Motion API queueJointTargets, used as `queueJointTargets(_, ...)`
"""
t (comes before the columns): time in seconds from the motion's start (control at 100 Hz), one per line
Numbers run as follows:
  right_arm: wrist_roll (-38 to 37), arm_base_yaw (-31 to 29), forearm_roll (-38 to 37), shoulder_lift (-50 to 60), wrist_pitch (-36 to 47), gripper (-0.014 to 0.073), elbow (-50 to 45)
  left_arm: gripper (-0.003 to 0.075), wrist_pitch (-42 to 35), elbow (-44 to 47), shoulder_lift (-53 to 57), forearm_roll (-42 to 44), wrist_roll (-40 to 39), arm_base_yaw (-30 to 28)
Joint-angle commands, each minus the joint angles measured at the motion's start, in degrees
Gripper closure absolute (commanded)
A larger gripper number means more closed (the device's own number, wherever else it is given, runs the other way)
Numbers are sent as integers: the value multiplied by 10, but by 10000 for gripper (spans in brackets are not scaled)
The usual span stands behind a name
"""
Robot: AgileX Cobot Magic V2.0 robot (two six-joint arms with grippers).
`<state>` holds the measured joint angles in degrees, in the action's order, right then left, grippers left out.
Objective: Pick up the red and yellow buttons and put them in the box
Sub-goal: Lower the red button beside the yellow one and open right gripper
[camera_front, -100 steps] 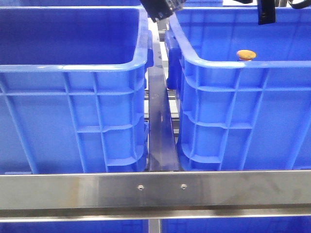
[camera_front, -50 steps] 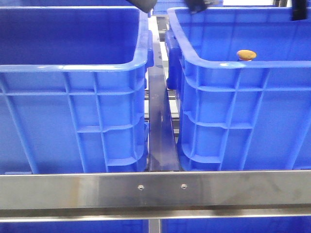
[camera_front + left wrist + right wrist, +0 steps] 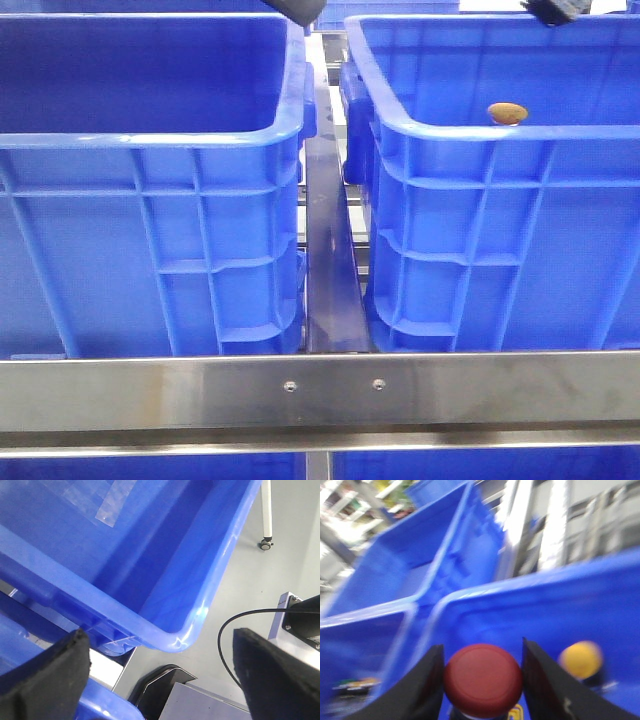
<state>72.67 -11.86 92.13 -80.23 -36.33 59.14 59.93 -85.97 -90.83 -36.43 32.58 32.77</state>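
Two alike blue boxes stand side by side, the left box (image 3: 150, 135) and the right box (image 3: 480, 135). The yellow button (image 3: 507, 113) lies inside the right box near its front wall. In the right wrist view the dark red button (image 3: 483, 680) sits between the black fingers of my right gripper (image 3: 481, 646), which is shut on it, with the yellow button (image 3: 581, 660) blurred just beside it over the blue box (image 3: 545, 605). My left gripper (image 3: 157, 635) is open and holds nothing, hovering over a box corner (image 3: 175, 640).
A steel rail (image 3: 320, 390) crosses the front and a dark bar (image 3: 330, 260) runs between the boxes. Dark arm parts (image 3: 295, 10) poke in at the top edge. The left wrist view shows grey floor (image 3: 280, 555), a black cable (image 3: 225, 630) and a caster (image 3: 265, 544).
The dark arm parts at the top of the front view have shifted, and one has moved right, over the right box. The yellow button has not moved.
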Motion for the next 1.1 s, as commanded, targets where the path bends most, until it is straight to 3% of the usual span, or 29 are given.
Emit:
queueJointTargets(0.0,69,-4,24,17,39,328,28,164,-11,-18,28,-33,-1,4)
queueJointTargets(0.16,167,-4,42,-1,95,328,38,164,-11,-18,28,-33,-1,4)
queueJointTargets(0.49,296,2,93,-107,77,328,81,164,-11,-18,28,-33,-1,4)
queueJointTargets(0.66,330,2,123,-159,70,328,100,164,-12,-18,28,-33,-1,4)
queueJointTargets(1.09,331,2,140,-245,41,328,146,164,-14,-18,28,-33,-1,4)
